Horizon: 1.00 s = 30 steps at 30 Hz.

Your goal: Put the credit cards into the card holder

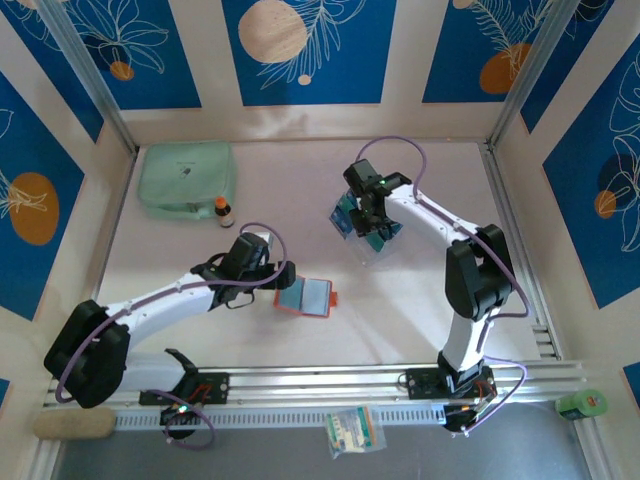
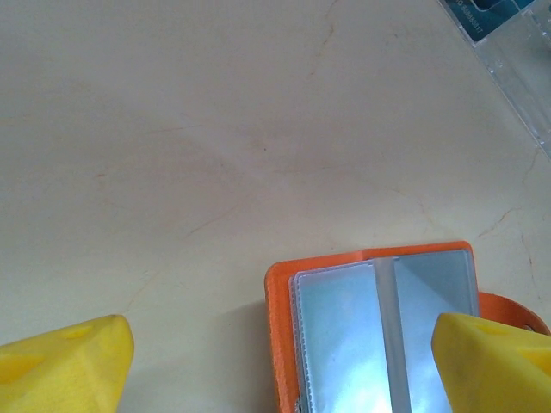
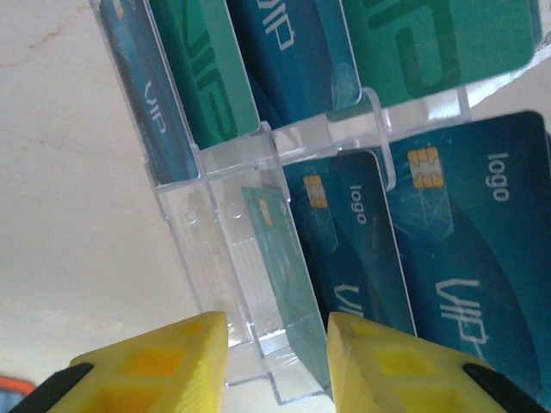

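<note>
The left gripper (image 2: 275, 366) has its yellow fingertips (image 2: 65, 361) spread wide, and no pad touches anything. Between them lies the small square orange leather-like card holder (image 2: 370, 331), open flat, its pale clear pockets facing up and its snap tab poking out on one side. In the top view this card holder (image 1: 305, 297) sits near the middle of the pale table surface (image 1: 180, 250), somewhat toward the near edge, with the left gripper (image 1: 283, 276) just over its left side.

The right gripper (image 3: 277, 361) also has its jaws apart. They straddle a lower corner of a clear acrylic slotted card rack (image 3: 215, 249), where one teal-green card (image 3: 280, 275) stands on edge. Whether either pad touches it cannot be told. The other teal-green and blue credit cards (image 3: 448, 249) fill all but one of the rack's remaining slots. From above, the rack (image 1: 372, 240) is right of centre, under the right gripper (image 1: 368, 222).

A mint-green zip pouch (image 1: 185, 178) lies in the far left corner, a small brown bottle with an orange cap (image 1: 224, 210) just beside it. A white-and-green sachet packet (image 1: 353, 430) lies past the near edge.
</note>
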Each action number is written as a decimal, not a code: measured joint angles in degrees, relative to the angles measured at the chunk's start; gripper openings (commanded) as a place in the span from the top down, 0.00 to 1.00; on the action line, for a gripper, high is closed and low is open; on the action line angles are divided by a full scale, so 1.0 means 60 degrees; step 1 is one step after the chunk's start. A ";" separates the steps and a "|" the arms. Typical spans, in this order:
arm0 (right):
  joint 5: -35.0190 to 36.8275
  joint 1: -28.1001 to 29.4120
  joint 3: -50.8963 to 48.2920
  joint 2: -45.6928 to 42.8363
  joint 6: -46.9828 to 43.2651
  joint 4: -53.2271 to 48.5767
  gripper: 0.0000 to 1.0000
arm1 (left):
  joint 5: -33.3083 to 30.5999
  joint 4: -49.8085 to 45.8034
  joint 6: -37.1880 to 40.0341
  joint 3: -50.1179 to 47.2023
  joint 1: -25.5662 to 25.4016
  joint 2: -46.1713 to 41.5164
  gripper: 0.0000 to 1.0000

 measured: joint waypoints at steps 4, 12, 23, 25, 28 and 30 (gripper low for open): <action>0.0499 0.0131 0.0109 0.0361 -0.0171 -0.0076 0.66 | 0.0018 0.0000 0.0000 0.0000 0.0000 -0.0004 0.10; 0.1239 0.0237 0.0109 0.0772 -0.0364 -0.0215 0.69 | 0.0022 0.0000 0.0004 0.0000 0.0000 0.0000 0.10; 0.1297 0.0342 0.0109 0.0860 -0.0557 -0.0229 0.88 | 0.0025 0.0000 0.0004 0.0000 0.0000 -0.0004 0.10; 0.1275 0.0342 0.0109 0.0856 -0.0616 -0.0226 0.94 | 0.0025 0.0000 0.0007 0.0000 0.0000 0.0000 0.10; 0.1184 0.0397 0.0106 0.0827 -0.0776 -0.0149 0.99 | 0.0025 0.0000 0.0011 0.0000 0.0000 0.0000 0.10; 0.1195 0.0448 0.0106 0.0823 -0.0889 -0.0084 1.00 | 0.0036 0.0000 0.0025 0.0000 0.0000 0.0000 0.09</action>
